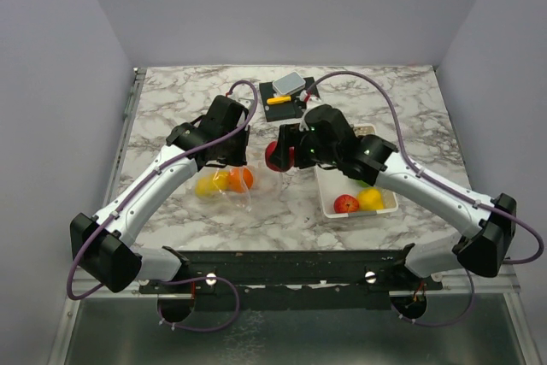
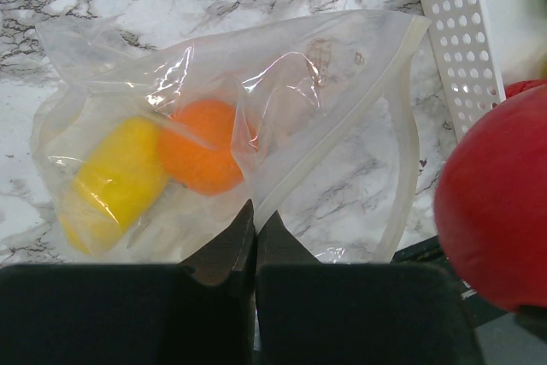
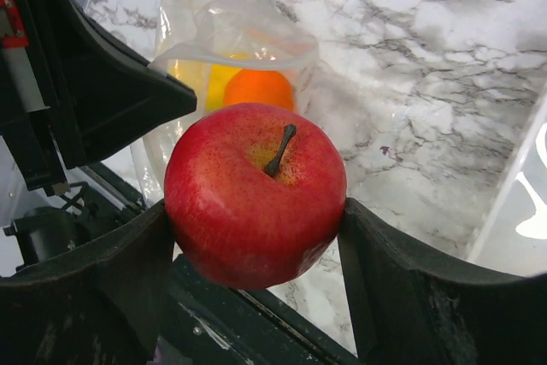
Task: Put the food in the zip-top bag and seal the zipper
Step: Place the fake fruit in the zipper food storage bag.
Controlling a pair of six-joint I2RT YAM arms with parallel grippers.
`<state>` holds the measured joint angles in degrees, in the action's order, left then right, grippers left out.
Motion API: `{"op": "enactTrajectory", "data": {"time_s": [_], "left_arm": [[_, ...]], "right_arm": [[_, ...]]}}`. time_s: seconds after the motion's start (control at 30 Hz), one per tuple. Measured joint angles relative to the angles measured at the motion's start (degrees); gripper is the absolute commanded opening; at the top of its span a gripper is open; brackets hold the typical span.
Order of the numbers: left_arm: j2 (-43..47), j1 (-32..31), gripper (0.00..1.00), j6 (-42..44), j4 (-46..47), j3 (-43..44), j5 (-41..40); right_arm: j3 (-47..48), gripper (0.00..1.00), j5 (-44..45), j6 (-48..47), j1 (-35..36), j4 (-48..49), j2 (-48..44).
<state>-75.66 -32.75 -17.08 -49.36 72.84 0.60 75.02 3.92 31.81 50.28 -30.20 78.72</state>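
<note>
While the left gripper (image 2: 255, 226) pinched the edge of the bag (image 2: 342, 83), the right gripper (image 3: 256, 245) clamped an apple (image 3: 239, 185) just beside its open mouth, an orange (image 2: 201, 147) and yellow fruit (image 2: 115, 177) inside.

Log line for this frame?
left gripper: shut on zip-top bag | right gripper: shut on red apple near bag mouth | in bag: yellow fruit, orange fruit | zipper: open
</note>
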Motion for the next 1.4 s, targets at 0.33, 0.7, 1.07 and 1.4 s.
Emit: {"op": "enactTrajectory", "data": {"time_s": [0.33, 0.7, 1.07, 1.4], "left_arm": [[0.00, 0.00, 0.00, -0.02, 0.00, 0.00, 0.02], [0.00, 0.07, 0.00, 0.00, -0.02, 0.00, 0.02], [0.00, 0.04, 0.00, 0.00, 0.00, 0.00, 0.02], [0.00, 0.00, 0.00, 0.02, 0.00, 0.00, 0.02]], "right_arm": [[0.26, 0.46, -0.17, 0.76, 3.98, 1.20, 8.98], [6.51, 0.80, -0.11, 2.80, 5.16, 0.96, 16.87], [6.49, 0.88, 0.35, 4.20, 5.16, 0.57, 16.20], [2.80, 0.82, 4.09, 5.90, 5.16, 0.55, 7.63]]}}
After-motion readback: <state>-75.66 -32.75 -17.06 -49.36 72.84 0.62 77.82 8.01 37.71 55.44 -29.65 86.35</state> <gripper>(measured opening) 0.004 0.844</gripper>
